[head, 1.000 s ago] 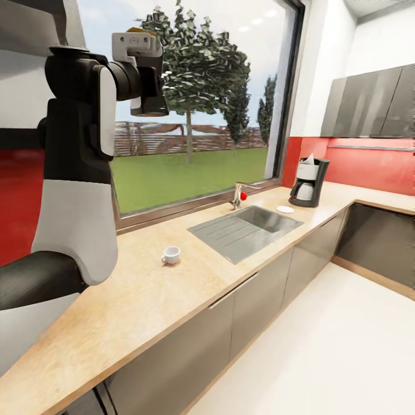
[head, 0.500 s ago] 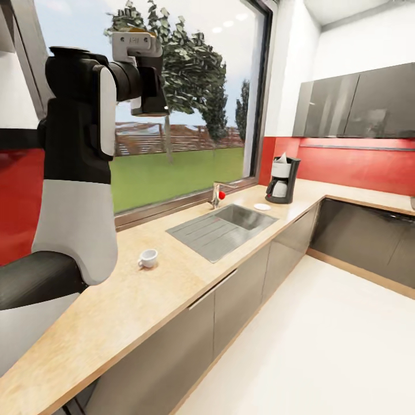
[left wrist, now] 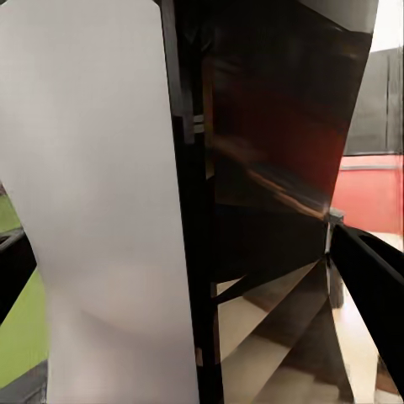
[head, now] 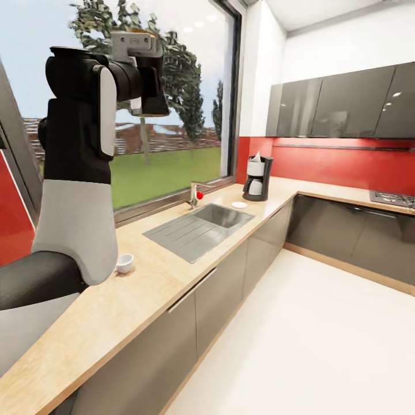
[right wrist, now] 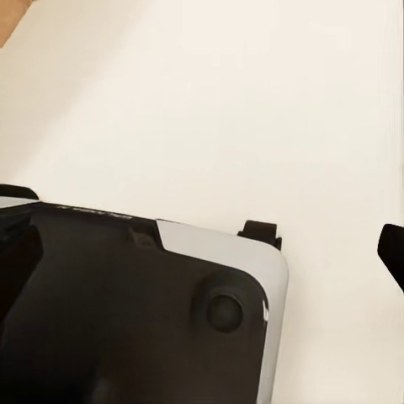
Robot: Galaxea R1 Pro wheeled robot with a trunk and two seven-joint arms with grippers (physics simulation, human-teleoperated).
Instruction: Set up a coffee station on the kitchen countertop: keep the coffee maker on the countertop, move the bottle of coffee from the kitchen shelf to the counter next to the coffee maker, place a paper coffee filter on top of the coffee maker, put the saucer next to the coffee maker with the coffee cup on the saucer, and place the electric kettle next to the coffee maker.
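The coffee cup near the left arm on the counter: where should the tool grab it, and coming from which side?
The coffee cup stands upright on the kitchen countertop, mouth up, partly hidden behind the left arm. Its handle cannot be made out from here. Probably best to come down from above and pinch the rim, one finger inside and one outside: the open mouth offers a thin wall, while the rounded body would likely slip in a side grasp.

text, labels, brands, numbers, signs: none i can read. the pale grey plate on my raised left wrist [head: 134,40] carries a small dark mark, too blurred to make out. the tall dark grey and white column coffee maker [head: 257,177] on the light beige wood-grain countertop [head: 144,288] shows no lettering at this range. the glossy dark grey wall cabinets [head: 340,106] bear only reflections.
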